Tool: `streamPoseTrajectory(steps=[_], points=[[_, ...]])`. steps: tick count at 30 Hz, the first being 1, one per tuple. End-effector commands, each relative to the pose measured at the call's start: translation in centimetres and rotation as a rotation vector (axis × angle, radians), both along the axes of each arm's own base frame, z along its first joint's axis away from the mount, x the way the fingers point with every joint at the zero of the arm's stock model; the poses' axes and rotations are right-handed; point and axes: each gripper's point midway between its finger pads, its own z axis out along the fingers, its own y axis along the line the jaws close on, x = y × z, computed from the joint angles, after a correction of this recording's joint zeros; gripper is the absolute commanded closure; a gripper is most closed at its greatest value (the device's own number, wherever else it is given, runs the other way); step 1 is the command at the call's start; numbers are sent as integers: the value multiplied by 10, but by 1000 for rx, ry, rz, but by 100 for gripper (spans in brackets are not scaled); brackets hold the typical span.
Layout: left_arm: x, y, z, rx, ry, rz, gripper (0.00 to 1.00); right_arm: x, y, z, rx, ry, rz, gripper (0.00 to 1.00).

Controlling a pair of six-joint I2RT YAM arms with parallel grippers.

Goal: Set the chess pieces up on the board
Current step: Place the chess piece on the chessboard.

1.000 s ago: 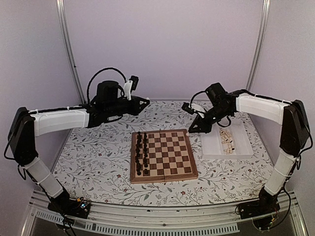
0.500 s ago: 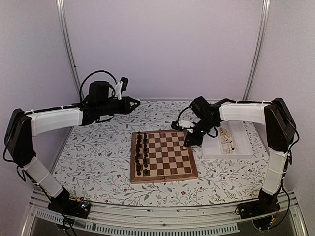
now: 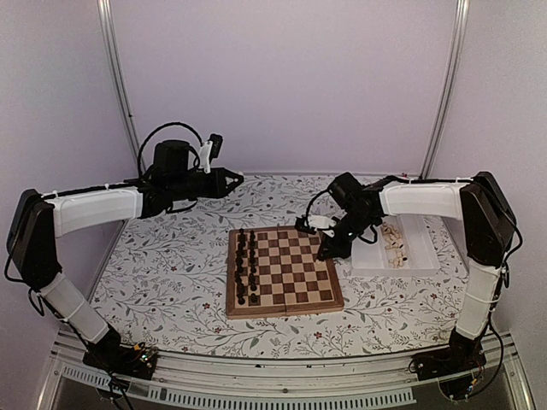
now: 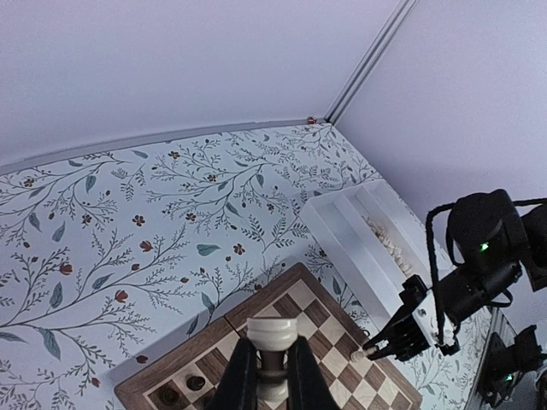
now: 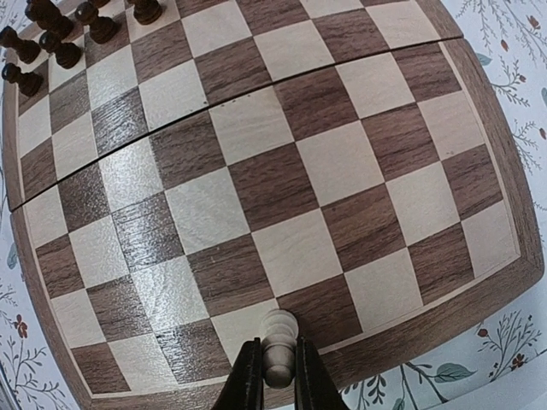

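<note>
The board [image 3: 295,275] lies mid-table, with dark pieces [image 3: 246,265] in its two left columns. My right gripper [image 3: 324,253] hangs low over the board's right edge, shut on a pale pawn [image 5: 279,335]. In the right wrist view, that gripper [image 5: 278,376] holds the pawn over an edge square of the board [image 5: 256,171]. My left gripper [image 3: 238,179] hovers behind the board's far-left corner. In the left wrist view the left gripper [image 4: 273,376] is shut on a pale flat-topped piece [image 4: 274,337], high above the board [image 4: 342,337]. More pale chess pieces [image 3: 394,240] lie in the tray.
A white ridged tray [image 3: 414,259] sits right of the board on the floral tablecloth [image 3: 162,273]. Dark pieces [image 5: 51,38] show at the right wrist view's top left. The enclosure walls stand close behind and at both sides.
My right gripper has carried the pawn from the tray's left side down to the board's right edge. The left arm drew back slightly early on, then stayed still.
</note>
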Motion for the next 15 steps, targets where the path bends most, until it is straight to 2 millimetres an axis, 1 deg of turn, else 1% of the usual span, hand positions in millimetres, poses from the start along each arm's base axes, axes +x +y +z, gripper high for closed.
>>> streamPoseTrajectory(steps=[1,8,13,15], points=[[0,1,-4,3,14,-7,100,-19,-3,-5,-31,31,37,94],[0,0,-3,1,14,-11,100,-24,-5,0,-41,33,47,95],[-1,-1,-3,0,16,-20,100,-25,-9,-3,-66,32,43,95],[-1,-2,-3,0,17,-22,100,-25,-10,-3,-71,30,43,93]])
